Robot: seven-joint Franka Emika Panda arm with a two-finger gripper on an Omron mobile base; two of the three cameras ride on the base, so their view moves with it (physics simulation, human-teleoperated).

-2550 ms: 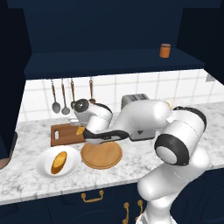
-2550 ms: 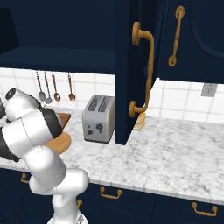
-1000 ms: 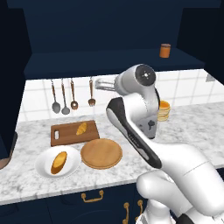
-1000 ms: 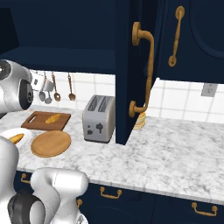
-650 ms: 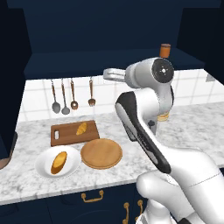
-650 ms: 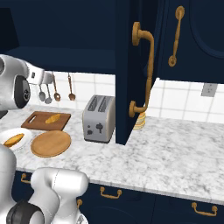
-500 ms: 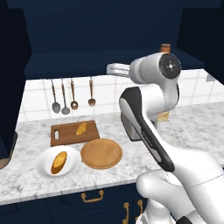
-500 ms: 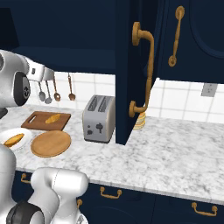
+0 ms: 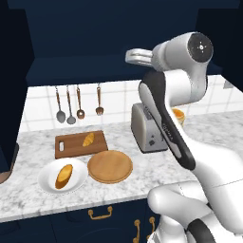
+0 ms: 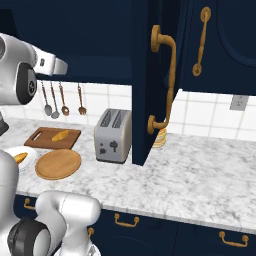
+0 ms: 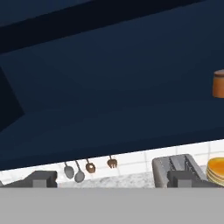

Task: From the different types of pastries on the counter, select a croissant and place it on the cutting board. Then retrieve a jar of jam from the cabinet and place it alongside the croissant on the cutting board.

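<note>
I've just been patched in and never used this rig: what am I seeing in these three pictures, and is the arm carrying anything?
It is a white robot arm on a driving base in a rendered kitchen. Two pictures look forward from behind it, left and right; the third looks along its gripper, whose jaws stand open and empty. On the counter: the croissant on the cutting board, a loaf on a white plate, a round wooden plate, a toaster and a stack of round cakes. The jar of jam stands on the cabinet shelf.
</note>
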